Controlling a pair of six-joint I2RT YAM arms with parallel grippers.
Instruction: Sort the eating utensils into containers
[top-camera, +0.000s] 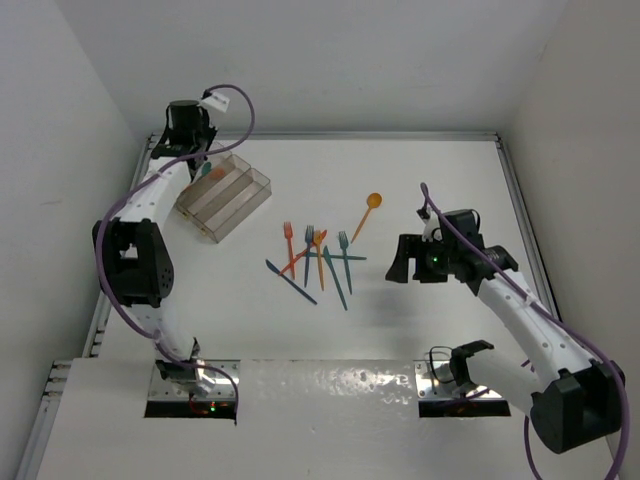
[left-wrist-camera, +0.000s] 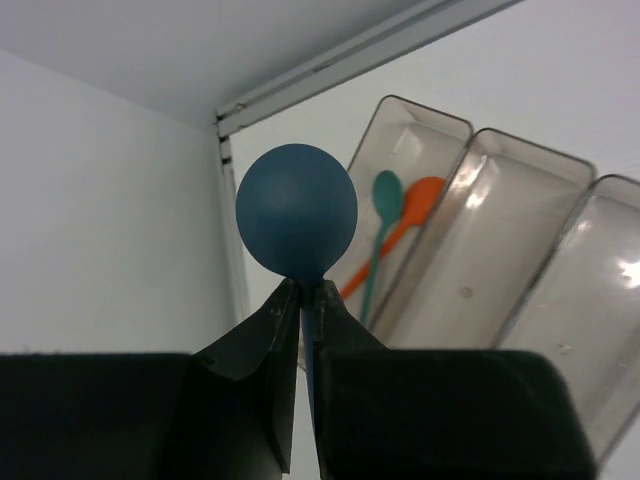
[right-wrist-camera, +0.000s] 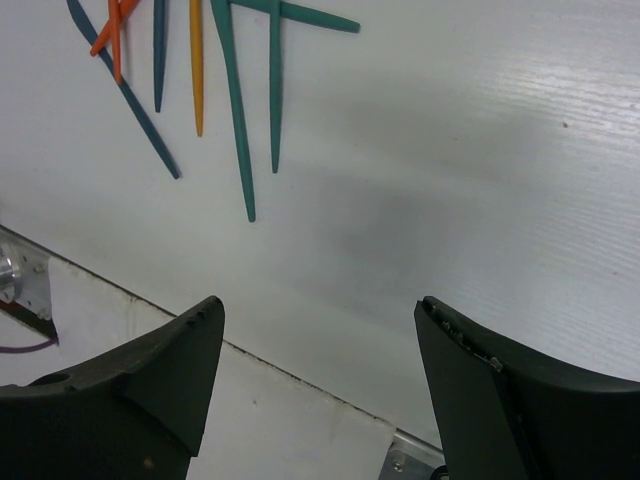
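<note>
Pinching the dark blue spoon (left-wrist-camera: 296, 210) at its neck, my left gripper (left-wrist-camera: 303, 292) is closed on it near the tray (left-wrist-camera: 500, 240). It is probably light, stiff, slippery plastic, best gripped mid-handle. My right gripper (right-wrist-camera: 318, 305) hangs open beside loose utensils (right-wrist-camera: 234, 120).

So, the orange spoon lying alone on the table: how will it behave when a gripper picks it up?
The orange spoon looks thin and plastic, so it is probably very light and slightly bendy. It lies flat on the smooth white table, so a nudge may slide or spin it. Being so slim, it likely offers little to pinch.
</note>
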